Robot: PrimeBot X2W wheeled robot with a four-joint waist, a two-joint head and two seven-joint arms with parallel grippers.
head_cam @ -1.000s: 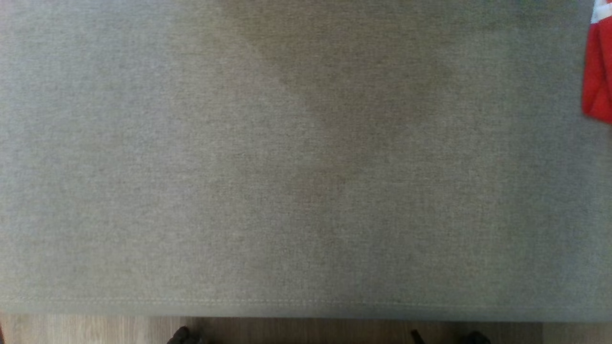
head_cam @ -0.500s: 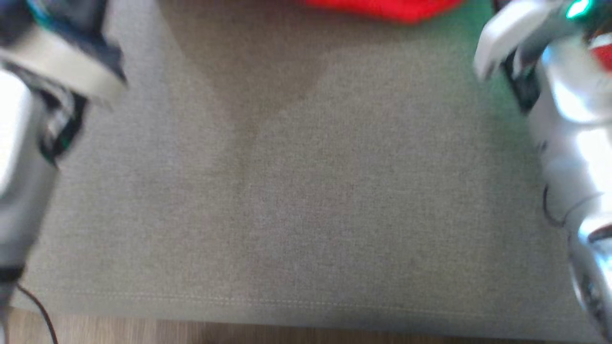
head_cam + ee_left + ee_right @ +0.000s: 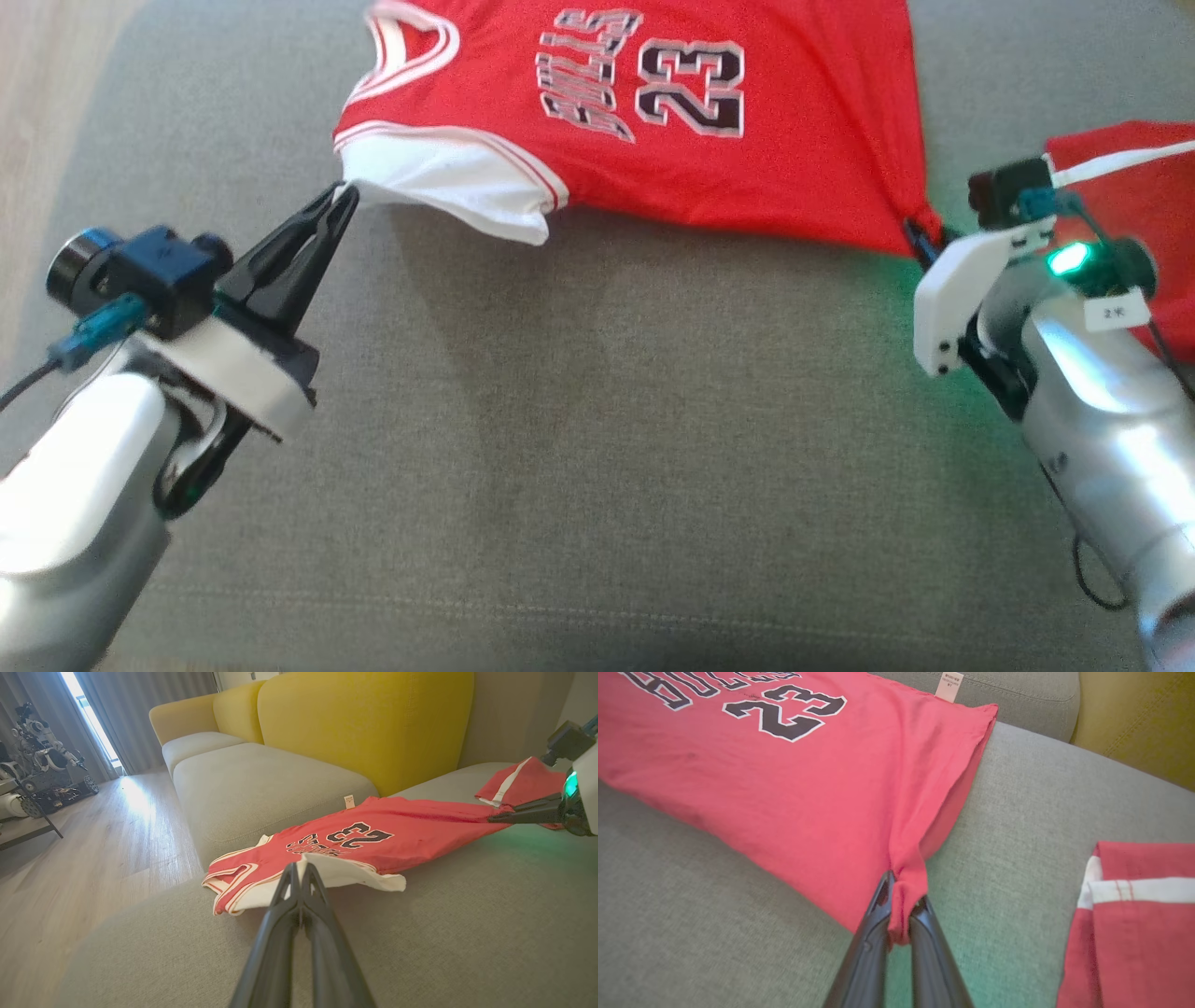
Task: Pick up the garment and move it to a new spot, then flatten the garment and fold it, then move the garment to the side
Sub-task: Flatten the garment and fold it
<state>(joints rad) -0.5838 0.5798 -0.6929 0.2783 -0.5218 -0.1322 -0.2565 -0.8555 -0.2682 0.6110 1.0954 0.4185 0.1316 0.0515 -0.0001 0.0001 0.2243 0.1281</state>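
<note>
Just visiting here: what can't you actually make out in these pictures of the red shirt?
Jersey: its far side is cut off by the head view's top edge.
White label: print too small to read in the right wrist view.
Second red garment: cut off by the right wrist view's edges, so its kind is unclear.

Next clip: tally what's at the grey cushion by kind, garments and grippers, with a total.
Red garments: 2, the jersey and the folded piece
Grippers: 2, left gripper and right gripper, each pinching the jersey
Total: 4
</note>
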